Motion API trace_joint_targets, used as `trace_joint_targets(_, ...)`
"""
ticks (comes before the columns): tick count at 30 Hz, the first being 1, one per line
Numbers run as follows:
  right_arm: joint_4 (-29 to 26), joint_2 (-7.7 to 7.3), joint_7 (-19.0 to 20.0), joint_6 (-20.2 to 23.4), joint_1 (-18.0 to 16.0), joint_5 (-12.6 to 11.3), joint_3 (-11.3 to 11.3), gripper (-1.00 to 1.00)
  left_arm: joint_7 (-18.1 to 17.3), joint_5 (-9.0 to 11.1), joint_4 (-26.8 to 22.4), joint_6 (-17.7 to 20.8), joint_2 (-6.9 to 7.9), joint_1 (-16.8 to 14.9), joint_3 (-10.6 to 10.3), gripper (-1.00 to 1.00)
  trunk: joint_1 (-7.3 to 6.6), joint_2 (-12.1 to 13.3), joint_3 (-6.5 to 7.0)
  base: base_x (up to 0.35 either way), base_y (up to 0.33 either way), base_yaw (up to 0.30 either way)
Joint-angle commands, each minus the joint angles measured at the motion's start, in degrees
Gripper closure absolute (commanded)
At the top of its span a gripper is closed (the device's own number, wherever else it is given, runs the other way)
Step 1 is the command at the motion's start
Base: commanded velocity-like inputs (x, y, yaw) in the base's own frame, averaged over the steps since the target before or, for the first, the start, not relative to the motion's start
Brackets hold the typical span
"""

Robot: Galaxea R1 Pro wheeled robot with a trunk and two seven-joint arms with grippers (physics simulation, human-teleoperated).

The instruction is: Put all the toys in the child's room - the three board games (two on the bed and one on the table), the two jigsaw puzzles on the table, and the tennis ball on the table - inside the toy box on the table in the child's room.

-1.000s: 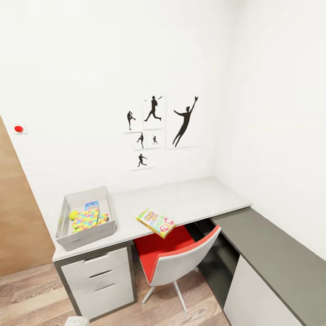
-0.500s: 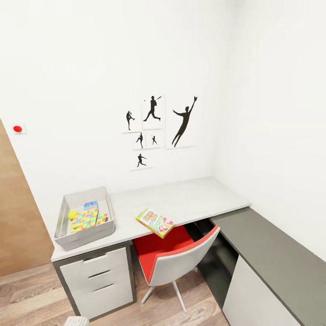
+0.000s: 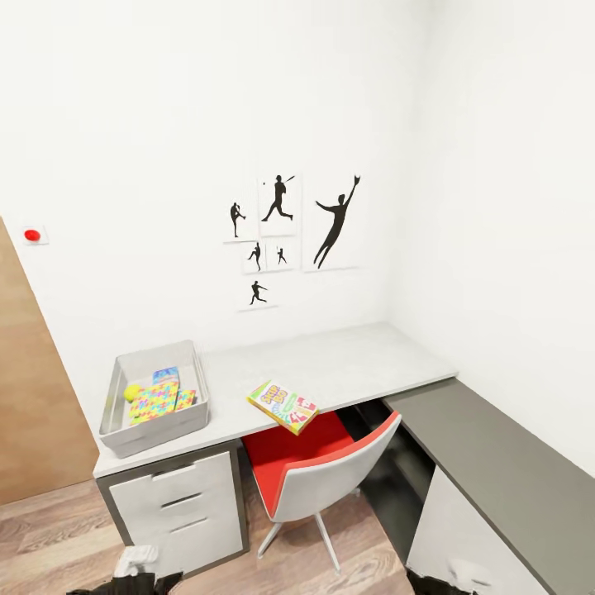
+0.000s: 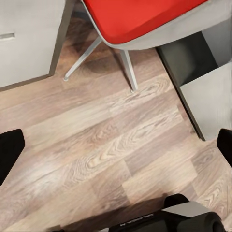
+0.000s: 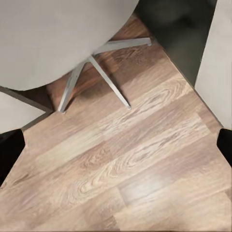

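Grey desk [image 3: 347,364] against white wall, board game [image 3: 283,406] beside filled toy box [image 3: 155,395], both hands spread, empty.

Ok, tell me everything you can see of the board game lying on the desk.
The board game is a flat rectangular box with a bright lid: green edge, yellow field with lettering, red and white corner. It looks like printed cardboard, closed. It lies flat, turned askew, at the front edge of the desk, above the red chair, apart from the toy box. Nothing else touches it.
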Motion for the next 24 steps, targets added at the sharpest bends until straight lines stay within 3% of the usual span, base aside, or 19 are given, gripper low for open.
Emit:
trace_joint_targets(1,-1.2,-0.09,0.2,0.7,0.0,-0.5,0.0,-1.0,-0.4,0.5,-0.8,1.5,0.01,0.0,0.8,-1.0,0.02,0.0,-0.03,0.0,0.0,0.0)
trace_joint_targets(6,-7.6,-0.51,0.9,3.2,0.0,-0.7,-1.1,-1.0,-0.6,0.8,-6.4,6.2,0.48,0.0,3.7,-1.0,0.02,0.0,-0.03,0.0,0.0,0.0)
trace_joint_targets(13,-20.4,-2.62,1.8,9.7,0.3,-0.8,-3.6,-1.0,-1.5,1.0,-15.2,15.7,1.33,-0.1,7.2,-1.0,0.02,0.0,-0.03,0.0,0.0,0.0)
trace_joint_targets(14,-24.4,-3.19,1.9,12.0,0.7,-0.8,-4.4,-1.0,-1.6,1.0,-17.7,18.7,1.42,-0.2,8.2,-1.0,0.02,0.0,-0.03,0.0,0.0,0.0)
trace_joint_targets(18,-30.9,-3.88,2.0,16.3,1.5,-0.9,-7.2,-1.0,-1.6,0.9,-21.6,23.9,1.52,-1.0,10.2,-1.0,0.02,0.0,-0.03,0.0,0.0,0.0)
trace_joint_targets(24,-35.7,-4.2,2.8,21.9,1.9,-0.9,-12.2,-1.0,-1.4,0.9,-23.8,28.5,1.53,-4.1,12.9,-1.0,0.02,0.0,-0.03,0.0,0.0,0.0)
